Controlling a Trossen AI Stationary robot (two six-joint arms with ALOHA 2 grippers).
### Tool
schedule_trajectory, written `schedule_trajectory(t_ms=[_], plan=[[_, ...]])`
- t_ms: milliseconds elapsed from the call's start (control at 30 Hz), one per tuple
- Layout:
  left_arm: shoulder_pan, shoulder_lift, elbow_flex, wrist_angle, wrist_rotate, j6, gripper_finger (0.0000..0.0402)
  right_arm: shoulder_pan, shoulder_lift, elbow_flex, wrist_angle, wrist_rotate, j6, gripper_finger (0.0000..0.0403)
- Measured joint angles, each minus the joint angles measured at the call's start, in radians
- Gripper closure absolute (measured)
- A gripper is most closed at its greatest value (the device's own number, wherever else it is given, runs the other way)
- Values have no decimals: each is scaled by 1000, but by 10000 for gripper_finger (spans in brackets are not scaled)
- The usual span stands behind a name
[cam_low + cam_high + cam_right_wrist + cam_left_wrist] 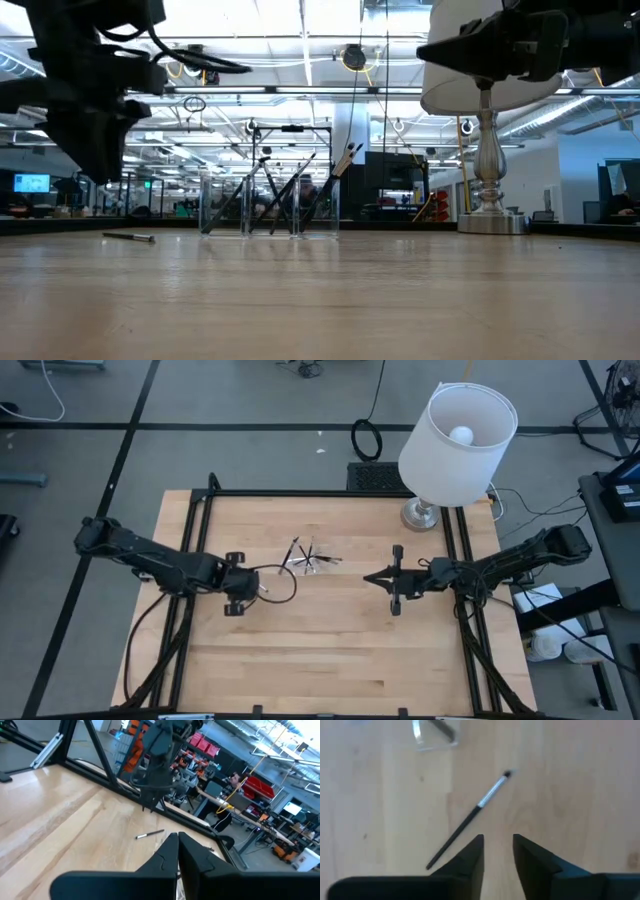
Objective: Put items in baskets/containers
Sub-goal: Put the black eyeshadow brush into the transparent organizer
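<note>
My left gripper [498,849] hangs over the table [340,650] with jaws parted and empty above a loose brush [470,817]. The clear container [310,557], holding the other brushes, lies at two o'clock. My right gripper [368,579] waits closed.

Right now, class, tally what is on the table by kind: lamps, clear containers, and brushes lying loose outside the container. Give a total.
Lamp: 1
Clear container: 1
Loose brush: 1
Total: 3
</note>
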Motion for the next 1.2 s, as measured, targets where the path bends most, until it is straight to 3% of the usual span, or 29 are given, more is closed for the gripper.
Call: schedule_trajectory(t_ms=[300,533,767,933,1200], plan=[[107,104,0,37,73,184,224,0,0,0,13,-78,18,402],[224,235,0,52,103,343,220,0,0,0,16,-77,12,403],[344,349,7,70,207,435,220,0,0,0,8,-76,-2,403],[363,388,10,76,285,447,247,0,0,0,-17,-76,-8,403],[249,388,4,93,265,312,334,0,0,0,-35,-76,16,403]])
